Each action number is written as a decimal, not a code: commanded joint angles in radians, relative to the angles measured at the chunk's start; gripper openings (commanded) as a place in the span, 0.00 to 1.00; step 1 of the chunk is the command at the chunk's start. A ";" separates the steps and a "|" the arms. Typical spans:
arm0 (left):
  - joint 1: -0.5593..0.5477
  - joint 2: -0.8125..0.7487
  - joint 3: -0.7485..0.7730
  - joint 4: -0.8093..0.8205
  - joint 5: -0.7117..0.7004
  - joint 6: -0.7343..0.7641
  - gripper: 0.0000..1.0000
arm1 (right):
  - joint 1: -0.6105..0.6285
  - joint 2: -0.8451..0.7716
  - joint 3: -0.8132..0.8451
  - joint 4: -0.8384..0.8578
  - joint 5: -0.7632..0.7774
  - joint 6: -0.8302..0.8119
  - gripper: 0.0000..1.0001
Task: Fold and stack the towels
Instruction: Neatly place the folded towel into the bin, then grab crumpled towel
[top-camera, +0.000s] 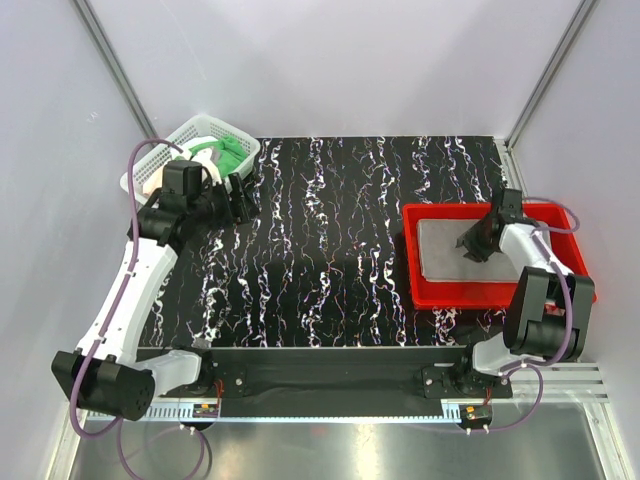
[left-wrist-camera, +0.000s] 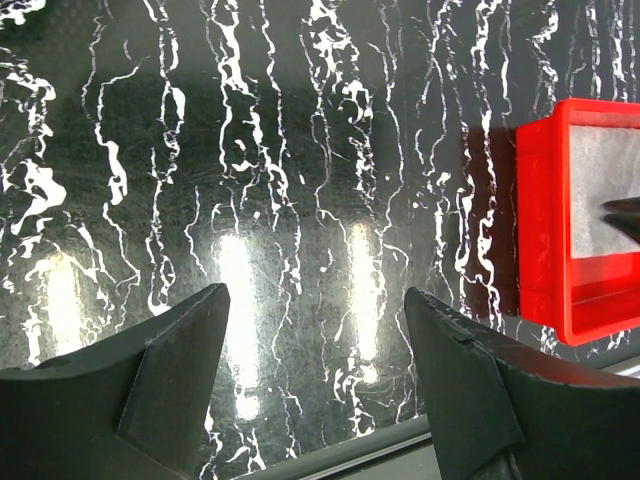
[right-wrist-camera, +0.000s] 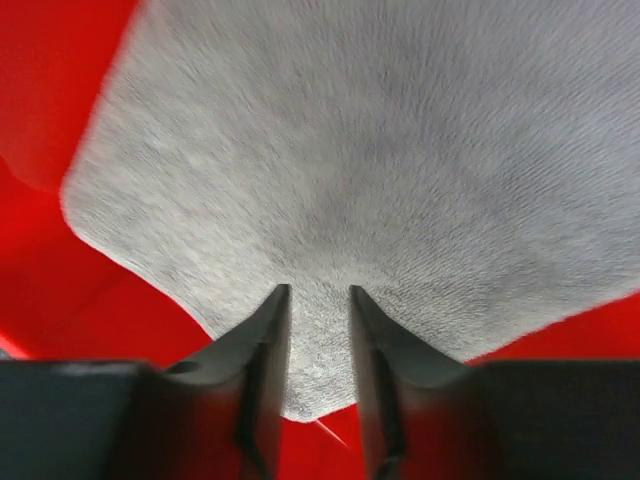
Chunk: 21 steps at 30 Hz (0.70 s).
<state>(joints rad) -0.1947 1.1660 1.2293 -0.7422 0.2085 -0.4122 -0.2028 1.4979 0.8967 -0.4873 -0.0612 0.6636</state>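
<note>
Left gripper: our left gripper (top-camera: 238, 200) hangs above the black marbled table (top-camera: 330, 230), just beside the white mesh basket (top-camera: 200, 122). Its jaws stand wide apart and nothing is between them.
Left wrist view: we see only the table under the left fingers (left-wrist-camera: 180, 360), with the red tray (left-wrist-camera: 540, 230) off to the right.
Right gripper: our right gripper (top-camera: 470, 246) sits low over the grey towel (top-camera: 445, 250), a little left of the towel's middle.
Right jaws: they stand at a narrow gap, and a rounded corner of the grey cloth shows in it. The right fingers (right-wrist-camera: 268, 345) do not pinch the cloth.
Grey towel: it lies flat inside the red tray, on the right side of the table.
Green towel: the green towel (top-camera: 228, 152) is bunched up in the basket at the far left corner.
</note>
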 joint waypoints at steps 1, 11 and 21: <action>0.005 -0.008 0.001 0.023 -0.038 -0.008 0.76 | 0.003 -0.065 0.122 -0.097 0.139 -0.100 0.42; 0.096 0.151 0.252 -0.028 -0.397 0.053 0.77 | 0.150 -0.074 0.455 -0.237 0.055 -0.282 1.00; 0.256 0.680 0.632 0.046 -0.448 0.236 0.72 | 0.336 -0.192 0.464 -0.001 -0.158 -0.199 1.00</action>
<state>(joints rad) 0.0395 1.7210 1.7638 -0.7448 -0.2031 -0.2882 0.1204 1.3327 1.3540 -0.6086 -0.1318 0.4339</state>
